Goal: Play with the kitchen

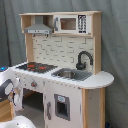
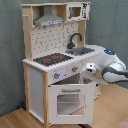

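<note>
Kitchen (image 1: 65,75) fills centre frame in both exterior views (image 2: 57,65): stovetop (image 2: 52,59) mid-left, sink (image 2: 82,50) and faucet (image 2: 75,39) right of it, hood (image 2: 48,21) upper left, oven door (image 2: 70,100) at lower centre, ajar. Arm (image 2: 111,67) at right edge of second exterior view, in front of the kitchen. Gripper visible; open or closed, cannot tell.

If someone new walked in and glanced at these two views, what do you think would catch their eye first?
Most likely the toy kitchen, which fills the middle of both exterior views with its pale wood frame and white panels. Next, the black stovetop with red rings beside the grey sink and its curved black faucet. Then the white robot arm, reaching in from the second exterior view's right toward the kitchen's front.
</note>
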Available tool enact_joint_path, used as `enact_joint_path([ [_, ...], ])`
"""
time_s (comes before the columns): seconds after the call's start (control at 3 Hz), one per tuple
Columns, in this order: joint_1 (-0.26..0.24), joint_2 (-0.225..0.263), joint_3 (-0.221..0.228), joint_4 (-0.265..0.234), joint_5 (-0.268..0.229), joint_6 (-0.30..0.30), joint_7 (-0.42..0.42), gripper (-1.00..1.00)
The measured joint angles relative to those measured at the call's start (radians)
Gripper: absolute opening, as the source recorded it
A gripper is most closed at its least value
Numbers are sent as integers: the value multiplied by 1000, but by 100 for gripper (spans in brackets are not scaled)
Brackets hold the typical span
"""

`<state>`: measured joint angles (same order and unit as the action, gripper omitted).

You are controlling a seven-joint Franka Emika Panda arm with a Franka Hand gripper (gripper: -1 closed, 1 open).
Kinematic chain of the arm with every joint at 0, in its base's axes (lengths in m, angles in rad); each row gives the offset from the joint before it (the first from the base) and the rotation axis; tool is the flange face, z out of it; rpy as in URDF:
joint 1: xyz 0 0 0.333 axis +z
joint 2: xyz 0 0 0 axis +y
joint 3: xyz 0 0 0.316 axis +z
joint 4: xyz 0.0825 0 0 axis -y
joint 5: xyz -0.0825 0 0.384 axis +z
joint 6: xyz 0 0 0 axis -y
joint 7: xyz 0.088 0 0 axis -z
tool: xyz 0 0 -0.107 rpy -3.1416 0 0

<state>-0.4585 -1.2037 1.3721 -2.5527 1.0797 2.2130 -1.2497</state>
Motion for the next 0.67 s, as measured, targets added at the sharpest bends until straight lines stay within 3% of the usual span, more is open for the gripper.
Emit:
enact_joint_path([
  [0.67,-60,19,20,4,79,-27,-189,100],
])
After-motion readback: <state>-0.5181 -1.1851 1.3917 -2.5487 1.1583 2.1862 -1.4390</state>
